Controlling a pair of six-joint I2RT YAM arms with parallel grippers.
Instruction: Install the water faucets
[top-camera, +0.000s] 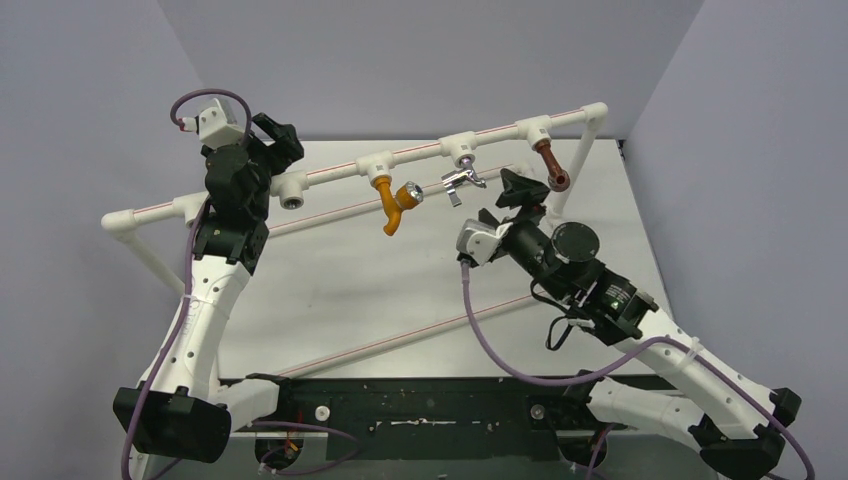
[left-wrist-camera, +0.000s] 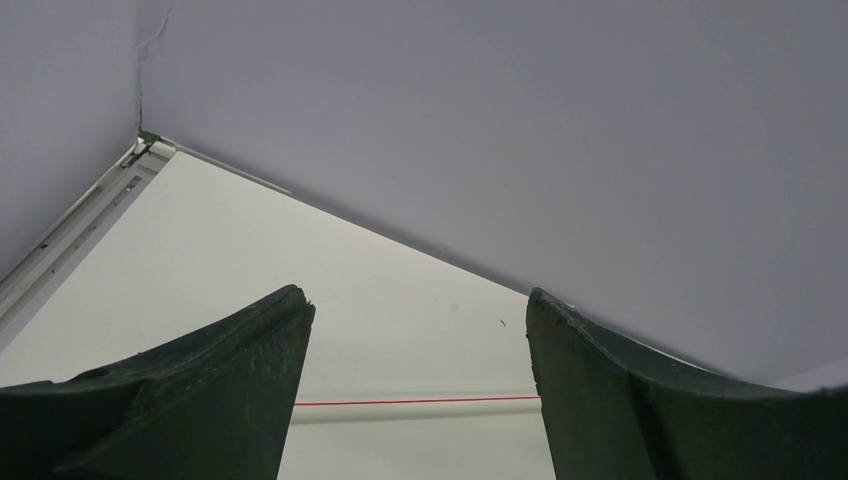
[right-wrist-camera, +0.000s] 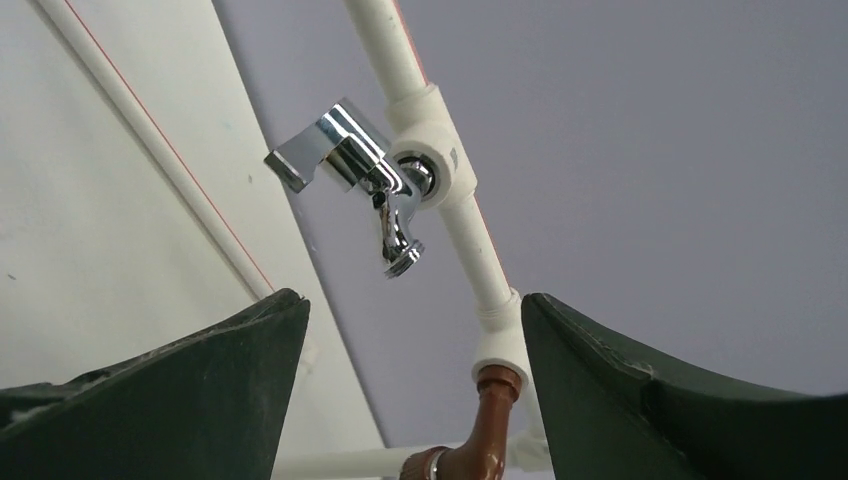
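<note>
**Silver faucet seated in tee, nothing gripped**

Silver faucet (right-wrist-camera: 350, 165) sits in the second tee (right-wrist-camera: 428, 125) from the right on the white pipe rail (top-camera: 498, 137). On neighbouring tees are the orange faucet (top-camera: 393, 205) to its left and the brown faucet (right-wrist-camera: 490, 430) to its right.

It looks like rigid polished metal, so probably slick. I'd pinch the body by the threaded neck, not the lever or spout.

Right gripper (right-wrist-camera: 410, 305) is spread and empty, just short of the silver one. Left gripper (left-wrist-camera: 420, 300) is spread and empty, near the vacant tee socket (top-camera: 291, 197).
</note>
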